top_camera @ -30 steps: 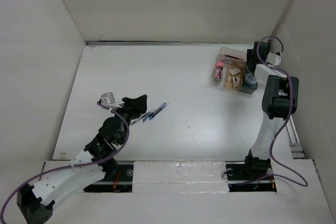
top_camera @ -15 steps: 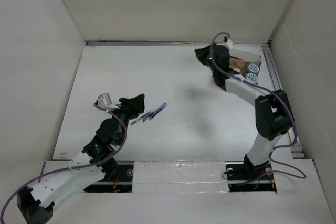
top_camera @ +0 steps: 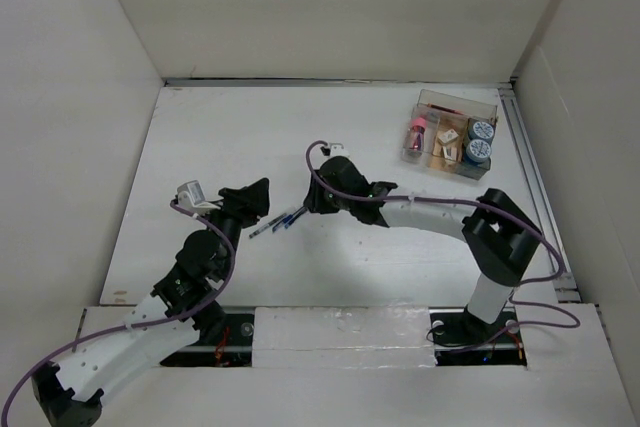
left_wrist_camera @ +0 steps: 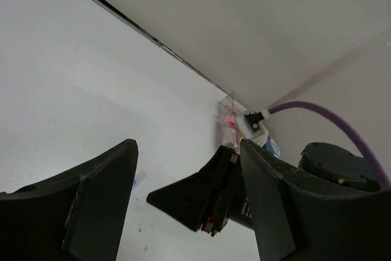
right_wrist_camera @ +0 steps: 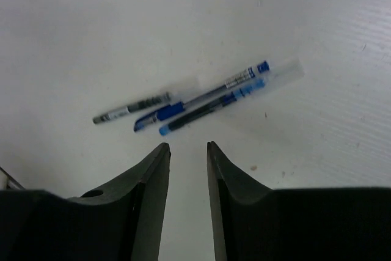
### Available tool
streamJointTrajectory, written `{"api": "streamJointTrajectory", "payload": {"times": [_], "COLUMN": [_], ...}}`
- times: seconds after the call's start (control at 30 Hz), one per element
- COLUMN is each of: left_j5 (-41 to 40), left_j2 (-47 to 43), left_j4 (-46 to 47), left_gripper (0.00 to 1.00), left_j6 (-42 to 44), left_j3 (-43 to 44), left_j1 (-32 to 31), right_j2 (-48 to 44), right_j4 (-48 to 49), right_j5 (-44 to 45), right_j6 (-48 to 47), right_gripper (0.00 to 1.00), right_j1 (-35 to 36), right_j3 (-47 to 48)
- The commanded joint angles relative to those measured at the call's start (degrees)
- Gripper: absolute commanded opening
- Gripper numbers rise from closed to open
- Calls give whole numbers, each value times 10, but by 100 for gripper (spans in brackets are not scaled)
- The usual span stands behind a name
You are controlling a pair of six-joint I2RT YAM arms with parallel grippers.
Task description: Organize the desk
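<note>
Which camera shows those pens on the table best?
The right wrist view: three pens fill it, sharp and close. From the top they are tiny streaks; the left wrist view shows none clearly.

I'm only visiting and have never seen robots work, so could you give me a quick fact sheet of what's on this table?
Surface: white desk
Loose items: three pens, lying close together
Container: clear tray at the far right corner
Tray contents: pink bottle, tan blocks, two blue-topped round items
Left gripper: wide open, empty, beside the pens
Right gripper: fingers slightly apart, empty, pointed at the pens
</note>
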Motion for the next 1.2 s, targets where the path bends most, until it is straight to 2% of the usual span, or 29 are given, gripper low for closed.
{"api": "streamJointTrajectory", "payload": {"times": [0.0,0.1,0.17,0.4,0.67,0.9,1.17], "left_j5": [-2,-5,2,0,-3,-2,2], "left_j2": [-4,-2,-3,-5,-5,-3,7], "left_j4": [15,10,10,9,10,12,17], "left_gripper": [64,64,64,64,64,64,64], "left_j6": [0,0,0,1,2,4,4], "left_j3": [-4,1,2,1,2,0,2], "left_j1": [1,1,1,1,1,1,1], "right_j2": [11,30,40,103,149,159,166], "right_j4": [-64,-83,-91,-157,-185,-211,-210], "right_j5": [-41,-29,-16,26,74,118,108], "right_j6": [-1,-3,-9,-26,-18,-8,2], "right_gripper": [38,49,53,53,52,46,41], "right_j1": [9,17,23,23,23,23,29], "right_j3": [1,16,35,126,177,185,195]}}
